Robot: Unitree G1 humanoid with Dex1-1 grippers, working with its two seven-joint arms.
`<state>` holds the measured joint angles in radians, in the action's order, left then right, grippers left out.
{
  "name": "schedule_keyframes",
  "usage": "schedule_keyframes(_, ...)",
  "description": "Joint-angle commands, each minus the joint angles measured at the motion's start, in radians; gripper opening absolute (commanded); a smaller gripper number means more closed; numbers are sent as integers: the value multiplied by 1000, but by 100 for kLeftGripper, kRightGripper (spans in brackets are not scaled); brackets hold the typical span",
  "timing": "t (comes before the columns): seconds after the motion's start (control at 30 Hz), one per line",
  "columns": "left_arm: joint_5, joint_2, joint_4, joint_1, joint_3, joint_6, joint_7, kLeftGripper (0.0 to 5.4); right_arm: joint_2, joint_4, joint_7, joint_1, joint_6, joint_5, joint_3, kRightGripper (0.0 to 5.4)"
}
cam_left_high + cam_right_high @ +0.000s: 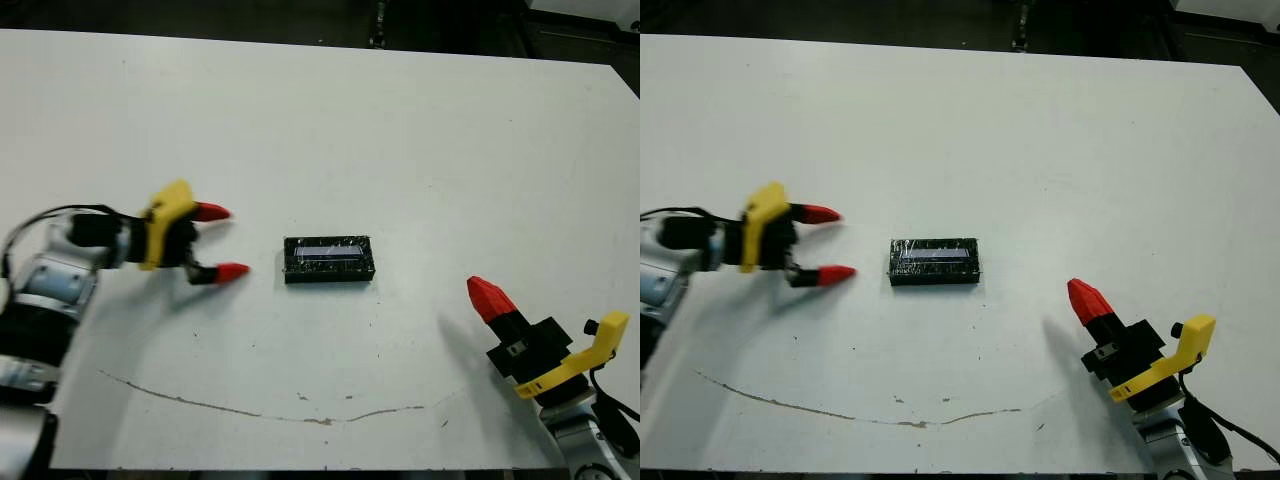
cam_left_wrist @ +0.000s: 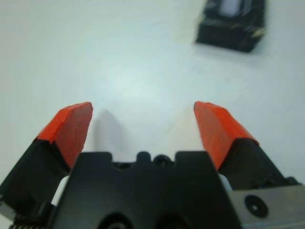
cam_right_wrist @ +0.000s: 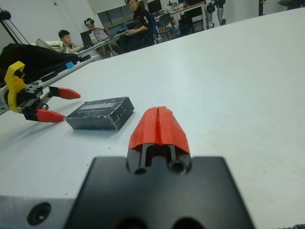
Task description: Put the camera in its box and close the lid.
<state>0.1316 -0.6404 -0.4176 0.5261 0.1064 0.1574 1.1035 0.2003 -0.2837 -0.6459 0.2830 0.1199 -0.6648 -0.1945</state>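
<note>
A white table (image 1: 450, 150) carries the closed box (image 1: 328, 261) near its middle, speckled lid (image 1: 328, 250) on top

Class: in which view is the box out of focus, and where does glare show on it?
Left wrist view: the box is blurred beyond the left gripper. Left eye view: a pale bluish sheen lies along its lid. Right wrist view: its edges look sharp.

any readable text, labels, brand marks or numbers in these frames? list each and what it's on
None can be read.
The box: its closed speckled lid carries a pale strip, but no letters can be made out on it.
Left pincer and right pincer: no markings visible on the red tips or the yellow and black parts.
Table: only a thin brown scratch line near the front edge, no writing.
Screens behind the people in the right wrist view are too small to read.
</note>
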Motion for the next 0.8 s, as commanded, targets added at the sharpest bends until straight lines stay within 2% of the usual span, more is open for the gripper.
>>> schedule_keyframes(0.03, -17, -51, 16, -35, -19, 23, -11, 539, 1, 9, -6, 6, -15, 7, -2, 0)
schedule_keyframes(0.13, 42, -87, 87, -32, -57, 80, 30, 539, 3, 13, -9, 3, -15, 4, -2, 0)
schedule_keyframes(0.2, 116, -85, 183, -43, -122, 127, 17, 539, 2, 12, -6, 5, -14, 5, -2, 0)
schedule_keyframes(0.23, 173, -64, 256, -56, -166, 171, -12, 531, 3, 8, -1, 6, -9, 5, -2, 0)
schedule_keyframes(0.27, 224, -38, 330, -72, -205, 216, -53, 520, 3, 7, 1, 7, -9, 7, -2, 0)
schedule_keyframes(0.33, 330, 101, 505, -135, -280, 262, -230, 494, -2, 10, 2, 5, -20, 14, 0, 0)
schedule_keyframes(0.4, 373, 237, 629, -191, -295, 226, -379, 469, -9, 10, 10, 5, -13, 8, 0, 0)
schedule_keyframes(0.5, 381, 408, 756, -258, -226, 223, -563, 421, -23, 0, 40, 9, -9, 19, 3, 0)
schedule_keyframes(0.57, 350, 480, 790, -290, -158, 221, -639, 391, -33, -14, 75, 13, 7, 19, 5, 0)
schedule_keyframes(0.7, 260, 553, 803, -336, -8, 252, -751, 327, -45, -45, 131, 23, 42, 5, 8, 0)
schedule_keyframes(0.8, 204, 572, 785, -359, 92, 274, -781, 282, -50, -41, 132, 24, 36, 3, 9, 0)
